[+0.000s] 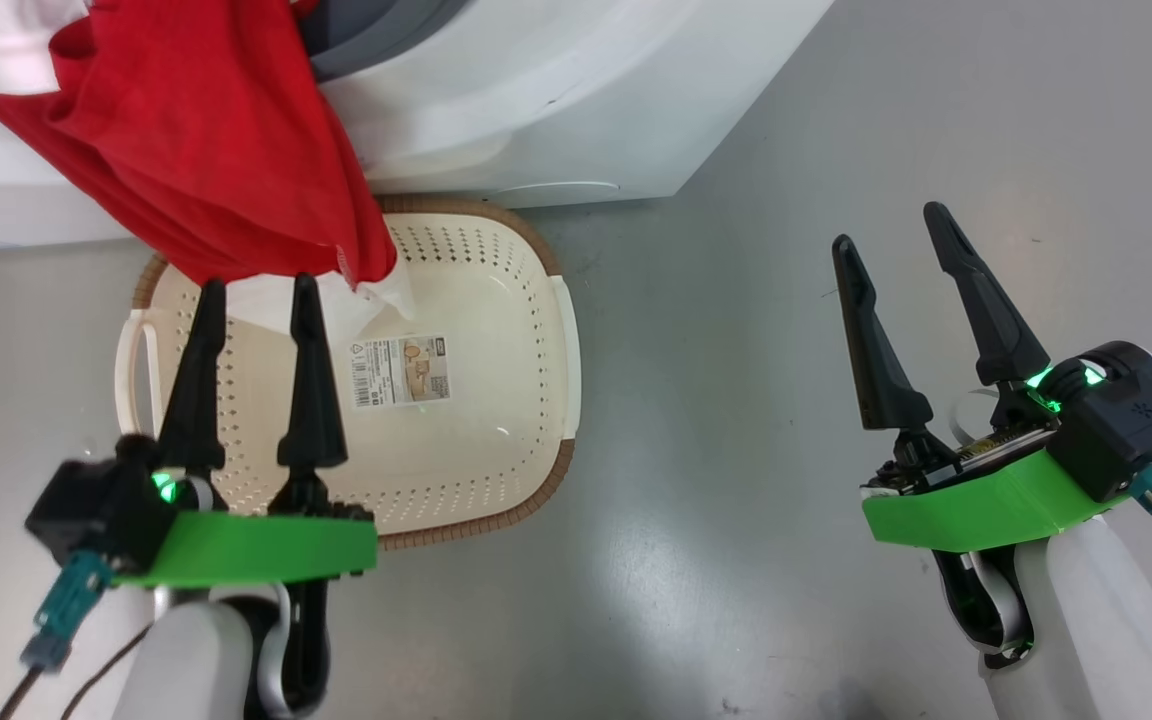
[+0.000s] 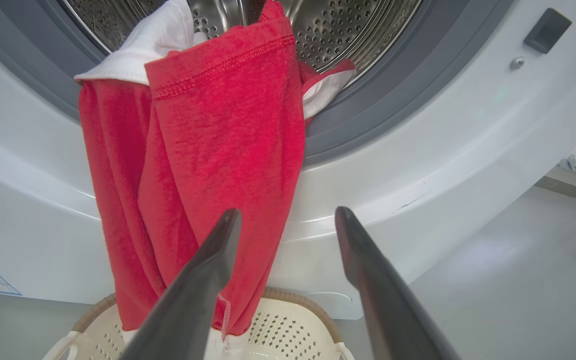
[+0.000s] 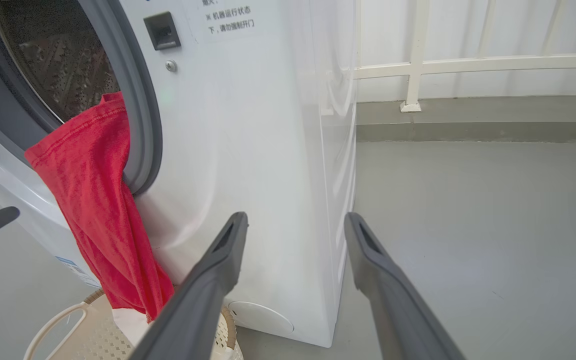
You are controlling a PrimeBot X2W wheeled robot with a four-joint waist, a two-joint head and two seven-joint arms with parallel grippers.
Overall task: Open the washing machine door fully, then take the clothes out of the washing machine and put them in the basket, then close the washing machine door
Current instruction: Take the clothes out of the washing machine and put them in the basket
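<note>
The red and white clothes [image 1: 196, 140] hang out of the washing machine [image 1: 556, 90] mouth, draped over the grey gasket, the lower end dangling into the cream basket [image 1: 496, 400] on the floor below. In the left wrist view the clothes [image 2: 208, 165] spill from the steel drum [image 2: 348, 25]. My left gripper [image 1: 258, 282] is open, its tips just in front of the hanging fabric and over the basket, nothing between them. My right gripper [image 1: 894, 225] is open over bare floor to the right. The right wrist view shows the clothes [image 3: 98, 210] and the washing machine [image 3: 248, 150]. The door is out of view.
The basket [image 2: 293, 330] stands against the washer's front base, a sticker [image 1: 401, 372] on its bottom. A low white railing [image 3: 468, 65] and kerb run behind the machine's right side. Grey floor [image 1: 786, 500] spreads to the right.
</note>
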